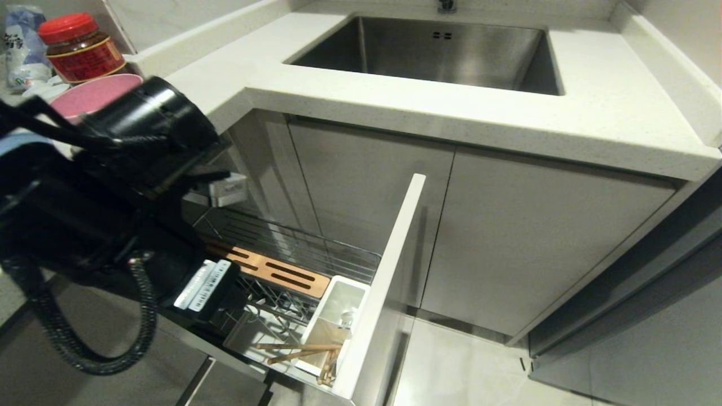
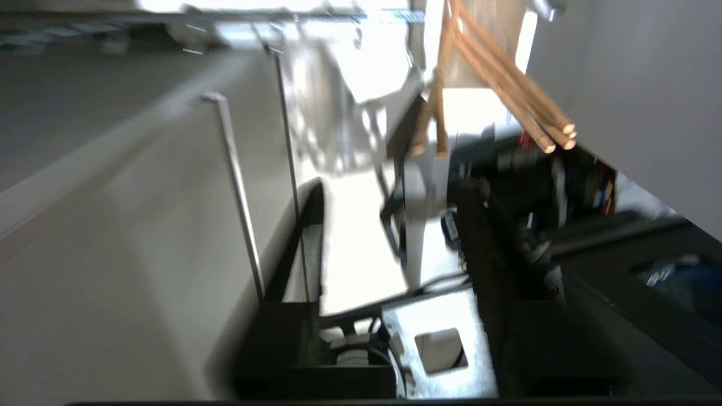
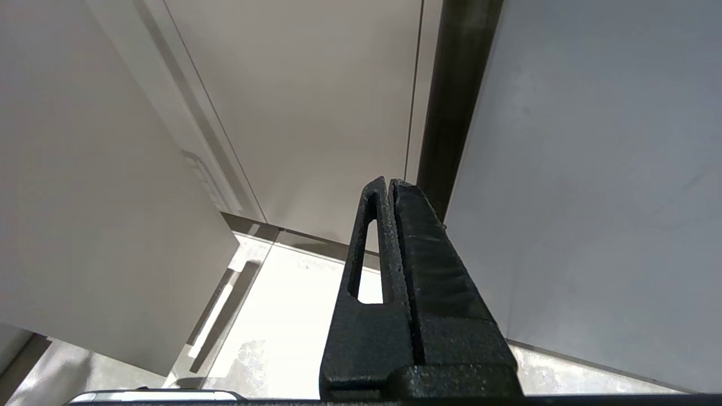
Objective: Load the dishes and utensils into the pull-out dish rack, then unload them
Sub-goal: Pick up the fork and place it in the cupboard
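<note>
You are facing a pale stone counter (image 1: 592,113) with one steel sink (image 1: 440,51) set in it, and grey cabinet doors below. One pull-out dish rack (image 1: 316,254) stands drawn out at the lower left, its white panel front on edge. In it you have one slotted wooden strip (image 1: 271,270) and one white utensil bin (image 1: 338,316) at the front corner. Several light-wood chopsticks (image 1: 299,351) lie across the bin's near end; I cannot count them exactly. One pink bowl (image 1: 93,96) sits on the counter's left end beside one red-lidded jar (image 1: 82,48). Your left arm reaches over the rack; its fingers are parted. Your right gripper (image 3: 389,192) hangs by the cabinets, fingers pressed together, empty.
</note>
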Motion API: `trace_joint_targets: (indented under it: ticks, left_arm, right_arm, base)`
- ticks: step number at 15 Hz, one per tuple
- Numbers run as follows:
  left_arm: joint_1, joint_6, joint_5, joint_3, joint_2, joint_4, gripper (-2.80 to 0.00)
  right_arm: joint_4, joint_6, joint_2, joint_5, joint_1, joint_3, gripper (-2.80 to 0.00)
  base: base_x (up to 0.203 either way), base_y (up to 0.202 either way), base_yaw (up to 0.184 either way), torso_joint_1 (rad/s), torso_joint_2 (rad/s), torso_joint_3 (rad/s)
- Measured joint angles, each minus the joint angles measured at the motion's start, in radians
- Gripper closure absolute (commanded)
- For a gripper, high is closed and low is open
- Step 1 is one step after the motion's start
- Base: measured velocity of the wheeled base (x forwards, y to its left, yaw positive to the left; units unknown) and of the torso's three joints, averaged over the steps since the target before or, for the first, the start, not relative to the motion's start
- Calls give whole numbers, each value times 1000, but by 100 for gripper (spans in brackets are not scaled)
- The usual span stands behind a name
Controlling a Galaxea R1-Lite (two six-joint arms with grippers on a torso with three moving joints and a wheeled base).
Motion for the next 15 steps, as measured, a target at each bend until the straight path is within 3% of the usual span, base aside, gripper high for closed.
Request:
trace_joint_targets:
  ticks: [3, 5, 8, 11, 15]
  left_arm:
    - [8, -29, 29, -1, -159, -11, 0]
    - [68, -32, 34, -14, -265, -58, 0]
    - [269, 21, 32, -41, -395, -155, 0]
    - [535, 138, 10, -65, -506, -234, 0]
    - [835, 276, -3, -132, -598, -229, 0]
  right_arm:
    - [0, 0, 0, 0, 0, 0, 0]
    - [0, 0, 0, 0, 0, 0, 0]
    - [0, 0, 0, 0, 0, 0, 0]
    - [0, 0, 0, 0, 0, 0, 0]
    - [0, 0, 0, 0, 0, 0, 0]
  base:
    - [0, 0, 0, 0, 0, 0]
    - [0, 0, 0, 0, 0, 0]
    - [0, 0, 0, 0, 0, 0]
    - [0, 0, 0, 0, 0, 0]
    - [0, 0, 0, 0, 0, 0]
